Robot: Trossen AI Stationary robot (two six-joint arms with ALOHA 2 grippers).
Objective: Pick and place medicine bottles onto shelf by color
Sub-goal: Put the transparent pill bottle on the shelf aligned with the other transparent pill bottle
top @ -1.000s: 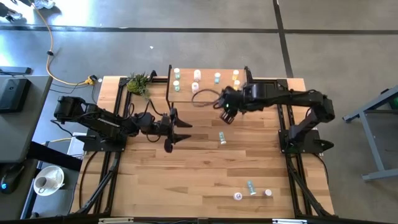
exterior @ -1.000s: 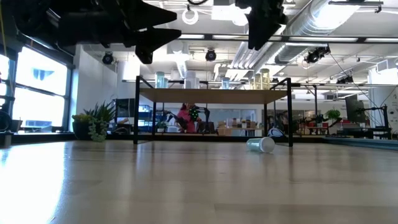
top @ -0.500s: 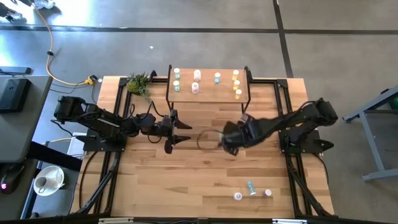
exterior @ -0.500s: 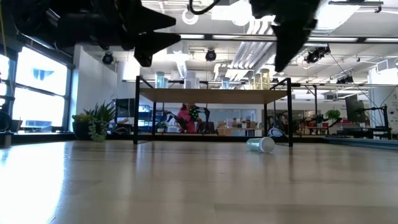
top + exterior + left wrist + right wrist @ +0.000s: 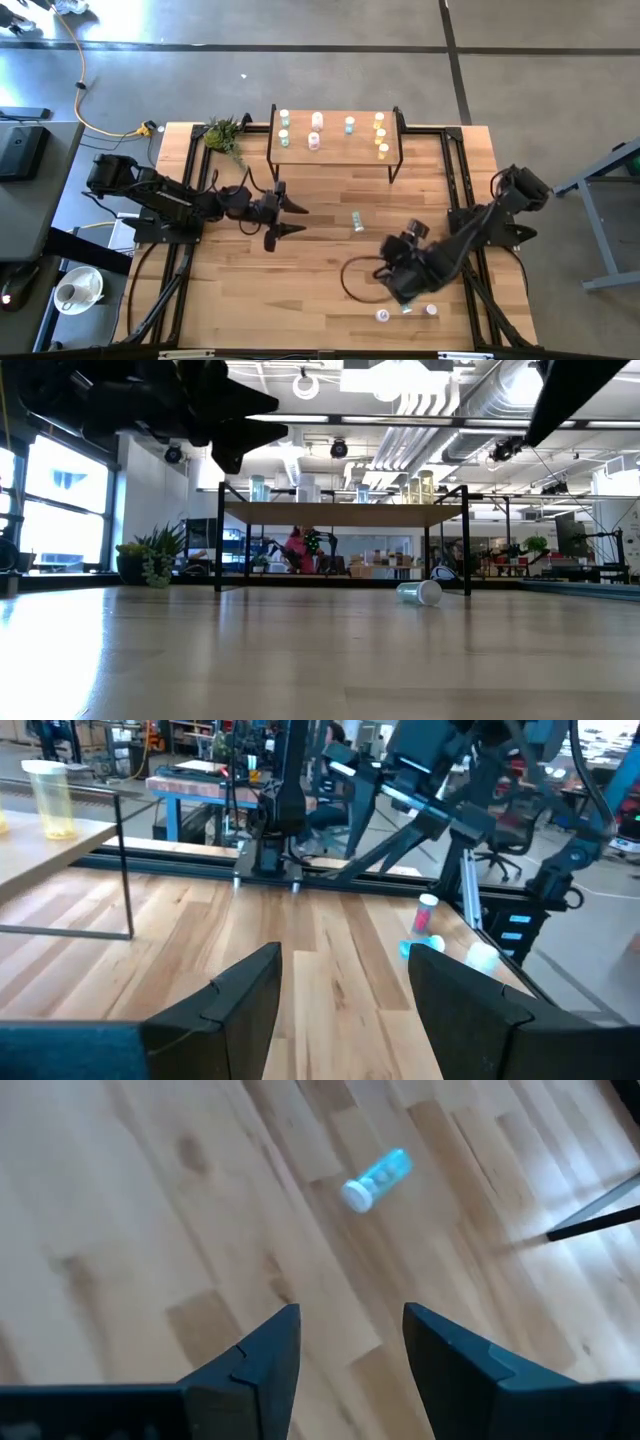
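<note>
the right gripper [image 5: 400, 290], two dark fingers on a black arm, hangs with its jaws parted and nothing between them, above the near right part of the slatted wooden tabletop [image 5: 250, 290]. in its wrist view the fingers [image 5: 262, 1350] frame bare wood, with a teal-green medicine bottle with a white cap [image 5: 375, 1178] lying on its side farther off. just beside the gripper, toward the near edge, three small bottles lie in a loose row: a pinkish-white one [image 5: 382, 315], a teal one [image 5: 404, 301] and a white one [image 5: 431, 310]. the fallen teal bottle shows again at mid-table [image 5: 357, 221], well apart from them.

the left gripper [image 5: 285, 217] waits left of centre, jaws spread and empty, its fingers [image 5: 245, 995] pointing across the table toward the right arm.

the low light-wood shelf on thin black legs [image 5: 335, 152] stands at the far edge, already carrying bottles grouped by colour: teal at the left, then pinkish, blue, and yellow at the right.

the risk, as i judge it, lies in the near cluster. the bottles are tiny and close together, so a descending finger could knock a neighbour and send it rolling off the near edge. a bottle on its side may also spin out of the jaws if they close off-centre, or arrive tilted and topple those already standing on the shelf.
</note>
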